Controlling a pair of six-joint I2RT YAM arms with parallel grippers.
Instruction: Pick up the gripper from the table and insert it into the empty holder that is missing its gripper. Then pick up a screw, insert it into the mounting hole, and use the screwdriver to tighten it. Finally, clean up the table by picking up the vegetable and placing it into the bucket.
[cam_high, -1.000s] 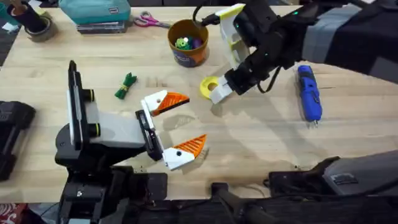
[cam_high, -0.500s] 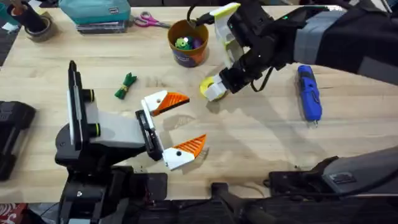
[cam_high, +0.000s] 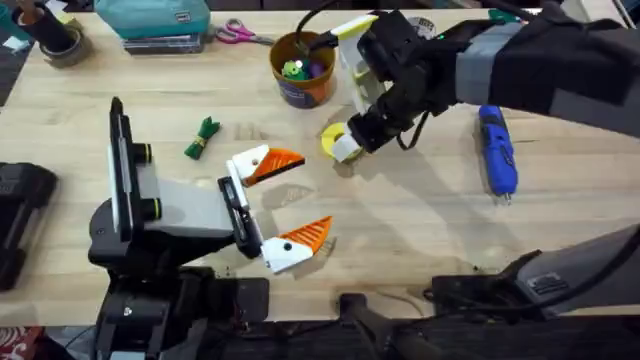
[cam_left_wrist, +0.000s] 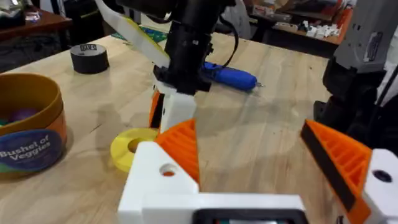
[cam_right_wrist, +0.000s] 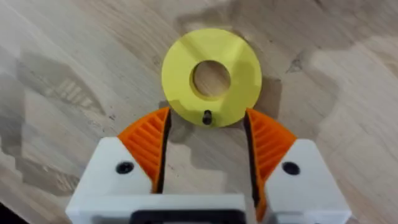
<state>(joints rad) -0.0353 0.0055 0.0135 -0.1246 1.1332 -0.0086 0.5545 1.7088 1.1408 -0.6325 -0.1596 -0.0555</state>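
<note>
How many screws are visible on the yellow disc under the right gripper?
1: a small dark screw lies on the yellow disc, at its rim nearest the open right gripper. Others may be hidden elsewhere.

A wooden table (cam_high: 420, 230) carries several loose items. A flat yellow disc (cam_right_wrist: 211, 77) with a round hole in its middle lies on the wood, and a small dark screw (cam_right_wrist: 206, 116) sits on its rim. Pink-handled scissors (cam_high: 240, 35) lie near the far edge, beside a teal case (cam_high: 152, 18) resting on a grey tray. A roll of dark tape (cam_high: 66, 47) sits at the far left corner. Another black tape roll (cam_left_wrist: 89, 58) stands on the table in the left wrist view.
</note>
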